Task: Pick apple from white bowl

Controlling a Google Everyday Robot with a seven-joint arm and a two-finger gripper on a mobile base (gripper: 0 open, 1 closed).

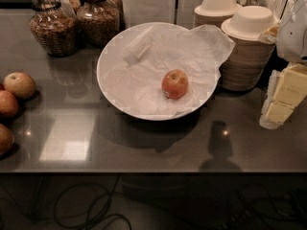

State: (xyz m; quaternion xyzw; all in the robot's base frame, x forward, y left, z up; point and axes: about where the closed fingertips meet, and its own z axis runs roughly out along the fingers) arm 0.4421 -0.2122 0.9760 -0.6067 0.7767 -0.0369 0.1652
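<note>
Found the apple lying on crinkled paper inside the white bowl, a little right of its middle. Noted the hand at the right edge, well apart from the apple; could not tell if spread or pressed together.

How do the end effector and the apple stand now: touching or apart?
Apart. The camera view shows the end effector at the right edge, beside the stacked bowls, while the apple lies in the white bowl, far to its left.
</note>
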